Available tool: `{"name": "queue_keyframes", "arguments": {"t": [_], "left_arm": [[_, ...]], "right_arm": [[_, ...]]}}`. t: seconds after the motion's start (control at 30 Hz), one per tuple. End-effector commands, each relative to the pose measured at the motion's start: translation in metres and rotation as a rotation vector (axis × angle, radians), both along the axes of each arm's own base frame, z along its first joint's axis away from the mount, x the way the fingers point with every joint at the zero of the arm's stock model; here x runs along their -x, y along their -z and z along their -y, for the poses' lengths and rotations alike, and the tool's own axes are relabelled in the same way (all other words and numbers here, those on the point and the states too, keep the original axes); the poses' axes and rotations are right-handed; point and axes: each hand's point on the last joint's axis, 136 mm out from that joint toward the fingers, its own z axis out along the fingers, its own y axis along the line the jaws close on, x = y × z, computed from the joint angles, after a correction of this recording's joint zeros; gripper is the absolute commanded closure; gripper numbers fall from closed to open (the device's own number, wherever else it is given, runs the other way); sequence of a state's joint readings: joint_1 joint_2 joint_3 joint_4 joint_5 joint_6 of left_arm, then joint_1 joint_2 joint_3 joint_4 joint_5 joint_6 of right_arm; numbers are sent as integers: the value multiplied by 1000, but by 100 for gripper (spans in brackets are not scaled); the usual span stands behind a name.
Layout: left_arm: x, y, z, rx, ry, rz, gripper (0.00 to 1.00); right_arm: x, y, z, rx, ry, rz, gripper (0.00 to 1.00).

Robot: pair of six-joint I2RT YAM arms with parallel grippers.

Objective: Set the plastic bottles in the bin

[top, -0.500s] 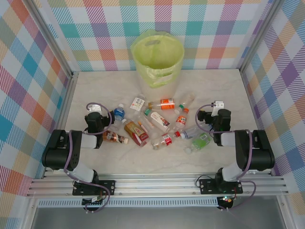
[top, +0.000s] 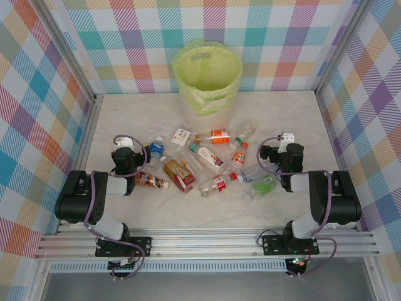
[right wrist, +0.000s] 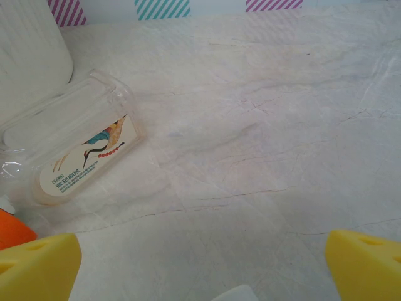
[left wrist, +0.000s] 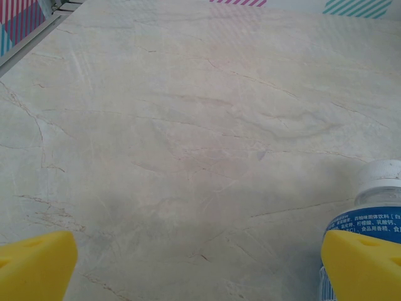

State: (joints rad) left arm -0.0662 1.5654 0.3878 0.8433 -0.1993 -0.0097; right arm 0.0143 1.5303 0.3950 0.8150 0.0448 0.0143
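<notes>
Marble-patterned tabletop [top: 294,125] is running from the metal rail [top: 207,241] at the near edge out to checked walls [top: 37,94] on three sides. Nearest, the two arms are sitting folded low. The left gripper [left wrist: 200,269] is at 9 o'clock of the heap and the right gripper [right wrist: 200,269] at 3 o'clock, both with jaws spread wide and holding nothing.

Between them the plastic bottles [top: 200,166] are lying on their sides in a loose heap mid-table, several touching or crossing. A blue-labelled bottle [left wrist: 376,200] is lying just beside the left gripper, at its 3 o'clock. A clear flat-sided bottle [right wrist: 75,150] is lying at 10 o'clock ahead of the right gripper.

Farthest, the bin [top: 233,81] is standing upright at 12 o'clock, its lined mouth looking empty from above.

By my reading the task is sitting at its start, with a first bottle to be picked. That is calling for one gripper to shift over an outlying bottle, straddle its body and close. Bare surface is lying between heap and bin, so the carry looks free, though the checked walls are crowding each arm's outer side.
</notes>
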Motion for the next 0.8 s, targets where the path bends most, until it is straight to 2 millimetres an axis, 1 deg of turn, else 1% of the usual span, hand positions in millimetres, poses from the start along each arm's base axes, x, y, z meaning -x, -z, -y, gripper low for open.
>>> {"name": "queue_keyframes", "arguments": {"t": [0.0,0.33,0.43,0.53,0.6,0.7,0.77], "left_arm": [[-4,-6,6,-5,26,17,0],[-4,-5,6,-5,25,16,0],[-3,-9,9,-2,38,21,0],[-2,-19,11,-6,57,13,0],[-1,-27,11,-18,61,-24,0],[3,-46,1,-12,-11,-25,0],[8,-61,-8,22,-80,-13,0]], "right_arm": [[-5,-8,0,-4,4,35,0],[-4,-9,-1,-5,2,37,0],[-3,-13,-6,-7,-31,45,0],[2,-27,-7,-4,-41,54,0],[4,-39,-9,-4,-51,56,0],[10,-58,-10,-17,-50,59,0],[11,-77,-5,-59,-9,68,0]]}}
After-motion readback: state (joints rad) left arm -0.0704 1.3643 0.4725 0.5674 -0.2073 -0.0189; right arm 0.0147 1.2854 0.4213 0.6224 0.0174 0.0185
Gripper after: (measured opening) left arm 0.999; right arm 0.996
